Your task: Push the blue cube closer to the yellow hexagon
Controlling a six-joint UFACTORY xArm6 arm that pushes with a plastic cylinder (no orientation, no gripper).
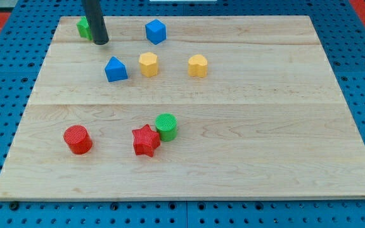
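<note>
The blue cube [155, 31] sits near the view's top, left of centre. Below it are two yellow blocks: one [148, 64] just under the cube, hexagon-like, and another [198, 66] further right. My tip [101, 42] is at the view's top left, about 85 pixels left of the blue cube and slightly lower, not touching it. A green block [83, 27] sits just left of the rod, partly hidden behind it.
A blue house-shaped block [115, 69] lies left of the first yellow block. Lower down are a red cylinder [78, 139], a red star [146, 140] and a green cylinder [166, 126] touching the star. The wooden board [265, 139] lies on a blue pegboard.
</note>
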